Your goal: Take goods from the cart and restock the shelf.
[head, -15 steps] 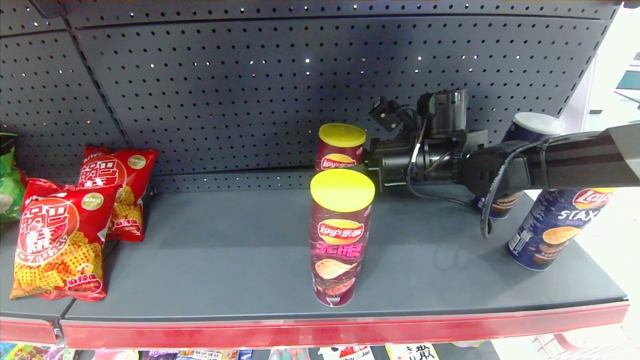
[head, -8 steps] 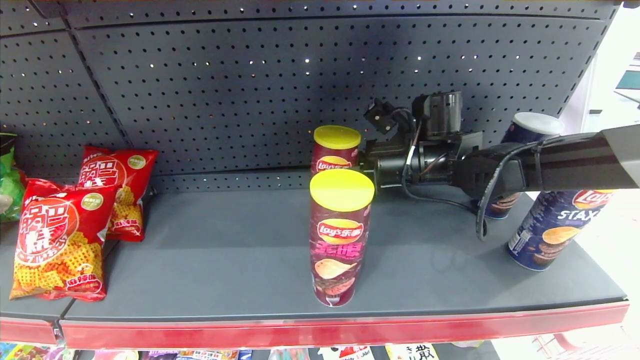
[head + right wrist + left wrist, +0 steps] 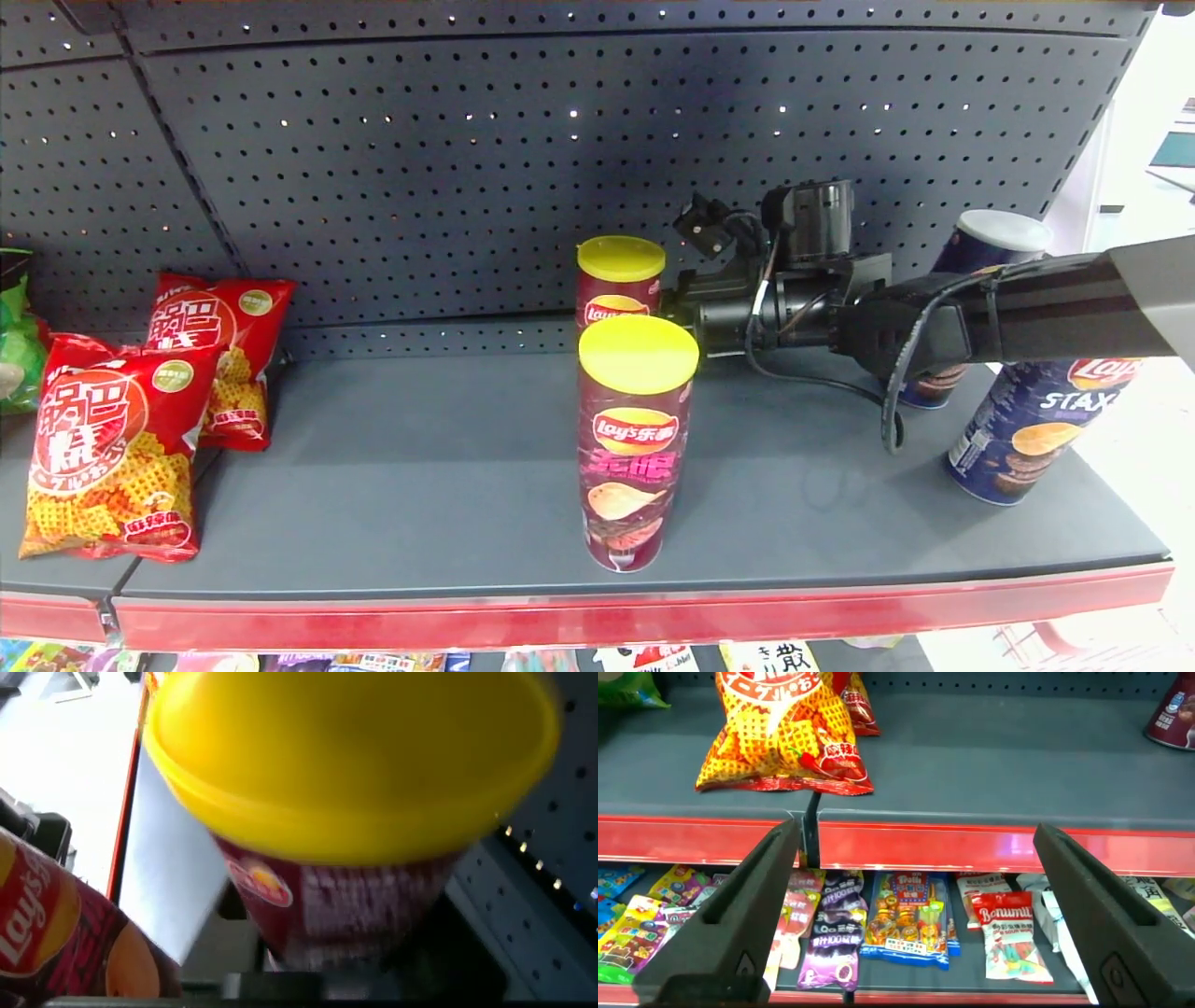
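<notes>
- Nearest me, the left gripper (image 3: 915,915) hangs before the shelf's red lip (image 3: 971,845), fingers spread wide and empty. I see no hazard from it.
- The front can (image 3: 637,448) stands upright near the lip. The rear can (image 3: 618,285) is at its 12 o'clock, close behind, its base hidden from the head camera.
- The right gripper (image 3: 680,301) comes in from 3 o'clock and is opening at the rear can's side, below the yellow lid.
- Risk one, in my judgement: any drift toward 6 o'clock puts the rear can or the wrist against the front can. A tall, narrow can so near the lip could topple off.
- Risk two: I cannot tell whether the rear can's base is down on the shelf (image 3: 420,485). Letting go while it is raised or tilted would tip it over.
- Risk three: the arm crosses the two blue cans (image 3: 1032,429) at 3 o'clock, and a careless pull-out could sweep them.
- Farthest, the pegboard (image 3: 420,187) stands close behind. Pushing toward 12 o'clock would jam the can against it.
- Views: the head camera gives the spacing along the row but hides the grip. The right wrist camera shows the rear can (image 3: 346,896) hard up against the gripper, a second can (image 3: 56,933) just beside it. The left wrist camera adds packets (image 3: 1008,938) on the shelf below and a red snack bag (image 3: 780,728).
</notes>
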### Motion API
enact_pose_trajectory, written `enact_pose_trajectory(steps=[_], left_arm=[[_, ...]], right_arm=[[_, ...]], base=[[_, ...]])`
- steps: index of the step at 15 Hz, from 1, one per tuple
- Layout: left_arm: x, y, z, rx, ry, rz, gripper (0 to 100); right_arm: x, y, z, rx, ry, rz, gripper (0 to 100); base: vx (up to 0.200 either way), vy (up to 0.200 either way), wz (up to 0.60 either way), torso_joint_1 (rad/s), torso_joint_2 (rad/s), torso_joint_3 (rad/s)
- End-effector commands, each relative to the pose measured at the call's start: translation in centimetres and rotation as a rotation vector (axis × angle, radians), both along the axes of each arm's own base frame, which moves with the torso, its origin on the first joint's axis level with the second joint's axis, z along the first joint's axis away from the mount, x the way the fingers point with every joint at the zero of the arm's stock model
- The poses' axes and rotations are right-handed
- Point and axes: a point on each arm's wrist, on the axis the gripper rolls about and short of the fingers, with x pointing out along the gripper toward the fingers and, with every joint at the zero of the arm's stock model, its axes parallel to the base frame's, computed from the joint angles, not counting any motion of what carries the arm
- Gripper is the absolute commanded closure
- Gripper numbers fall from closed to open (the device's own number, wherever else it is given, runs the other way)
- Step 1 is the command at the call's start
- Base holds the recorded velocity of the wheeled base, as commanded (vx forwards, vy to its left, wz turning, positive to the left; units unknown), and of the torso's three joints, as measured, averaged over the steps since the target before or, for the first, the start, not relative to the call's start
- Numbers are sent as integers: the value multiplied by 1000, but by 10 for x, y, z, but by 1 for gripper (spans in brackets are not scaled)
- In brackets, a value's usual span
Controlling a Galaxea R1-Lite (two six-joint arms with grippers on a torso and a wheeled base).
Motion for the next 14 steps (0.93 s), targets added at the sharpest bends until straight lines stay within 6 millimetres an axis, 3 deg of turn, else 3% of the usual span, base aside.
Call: enact_pose_trajectory(steps=[1, 4, 8, 12, 14], left_arm=[[0, 0, 0, 0, 3, 0, 0], [0, 0, 0, 0, 3, 0, 0], [0, 0, 0, 0, 1, 0, 0], [0, 0, 0, 0, 3, 0, 0], [0, 0, 0, 0, 3, 0, 0]], right_arm=[[1, 0, 0, 3, -2, 1, 0], [0, -4, 5, 8, -4, -16, 0], [-9, -30, 12, 4, 9, -62, 0], [-40, -72, 15, -10, 49, -122, 0], [-58, -84, 14, -18, 67, -133, 0]], base=[[0, 0, 0, 0, 0, 0], [0, 0, 0, 0, 0, 0], [0, 0, 0, 0, 0, 0], [0, 0, 0, 0, 0, 0], [0, 0, 0, 0, 0, 0]])
